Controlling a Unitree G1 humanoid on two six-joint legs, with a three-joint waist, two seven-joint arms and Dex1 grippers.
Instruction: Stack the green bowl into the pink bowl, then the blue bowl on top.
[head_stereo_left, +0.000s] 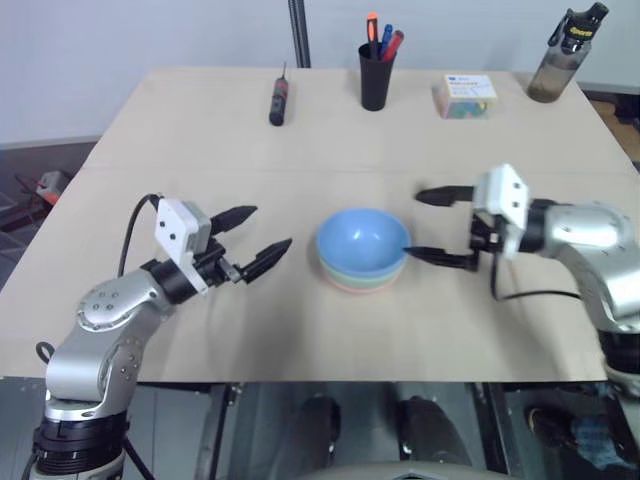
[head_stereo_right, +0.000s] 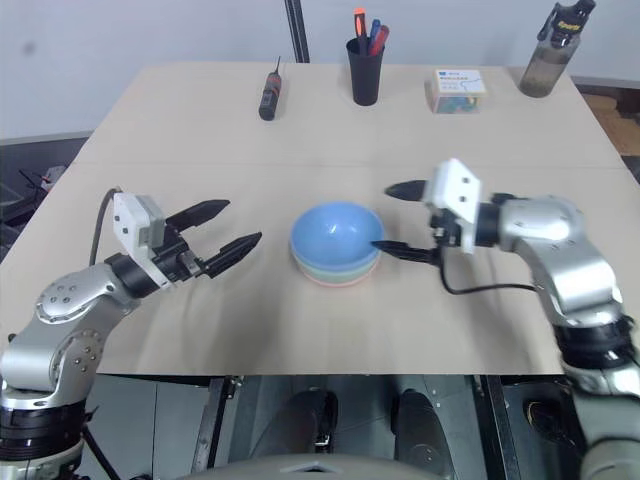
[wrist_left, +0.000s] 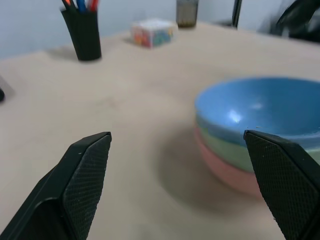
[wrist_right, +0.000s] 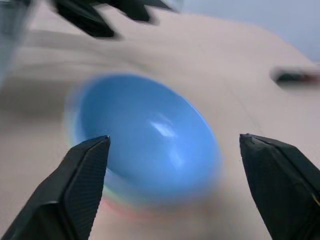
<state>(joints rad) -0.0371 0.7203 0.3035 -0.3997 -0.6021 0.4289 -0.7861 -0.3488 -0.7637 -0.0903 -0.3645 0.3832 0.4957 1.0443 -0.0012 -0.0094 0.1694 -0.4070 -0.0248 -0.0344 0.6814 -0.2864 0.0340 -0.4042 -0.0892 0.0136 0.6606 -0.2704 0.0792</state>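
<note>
Sitting mid-table (head_stereo_left: 200, 330), the 3 bowls are nested — blue bowl (head_stereo_left: 362, 241) on top, green bowl (wrist_left: 231, 156) beneath it, pink bowl (wrist_left: 227, 176) at the bottom. Left gripper (head_stereo_left: 256, 240) and right gripper (head_stereo_left: 436, 227) flank the stack, both spread wide and holding nothing — the right one's lower finger (head_stereo_left: 436, 257) lies just beside the rim.

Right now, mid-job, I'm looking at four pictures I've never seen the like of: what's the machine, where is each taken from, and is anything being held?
It is a two-armed humanoid robot. Two pictures come from its head, looking down over a tan table; the other two come from a camera on each wrist, looking along that gripper's black fingers. The left gripper and right gripper are both open and hold nothing. Between them sits a stack: the pink bowl at the bottom, the green bowl inside it, the blue bowl on top. At the far edge lie a screwdriver, a black pen cup, a small box and a bottle.
</note>
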